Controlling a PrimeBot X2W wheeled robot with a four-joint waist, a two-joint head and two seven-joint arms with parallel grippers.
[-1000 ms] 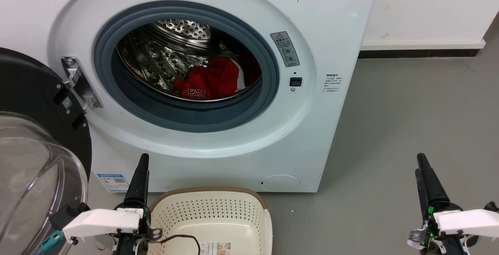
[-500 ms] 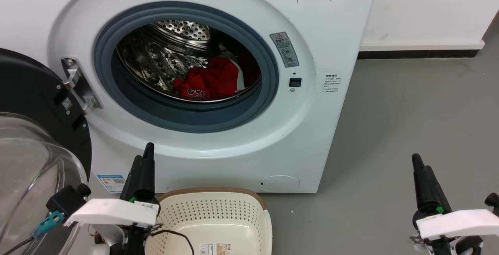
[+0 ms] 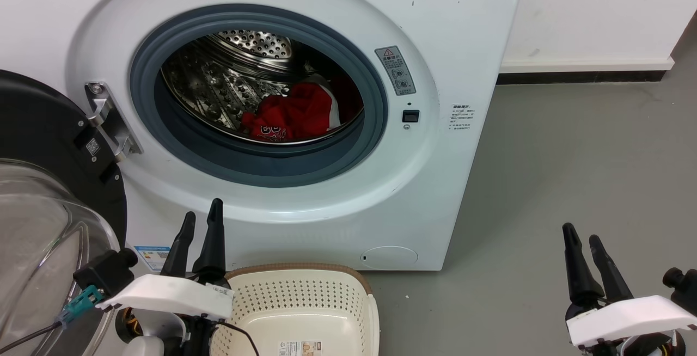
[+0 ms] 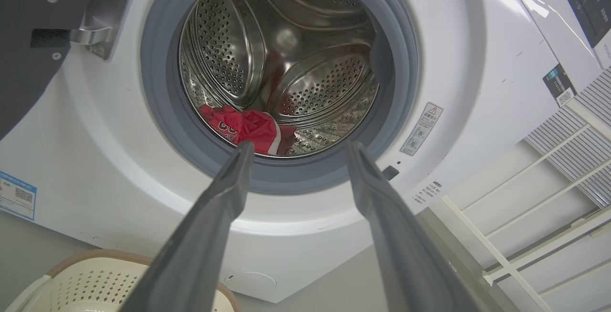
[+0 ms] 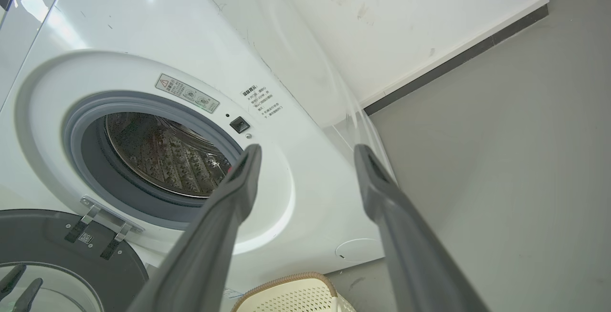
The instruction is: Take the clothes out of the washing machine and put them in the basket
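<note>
Grey floor [image 3: 572, 154] is recorded before the washing machine [image 3: 463, 45]. Nearest, left tool [image 3: 202, 209] and right tool [image 3: 580, 232] are held spread apart, empty. Next, basket [image 3: 297, 267], at its foot, is seen unfilled. Farthest, clothes [image 3: 294, 114] are left inside its drum [image 3: 218, 84]; removal is judged not begun.

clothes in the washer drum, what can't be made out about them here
- How many garments: head view, the clothes lie bunched, lower edge behind the grey door ring.
- White lettering: too small to read.
- Right wrist view: a finger of the right hand covers nearly all of them.
</note>
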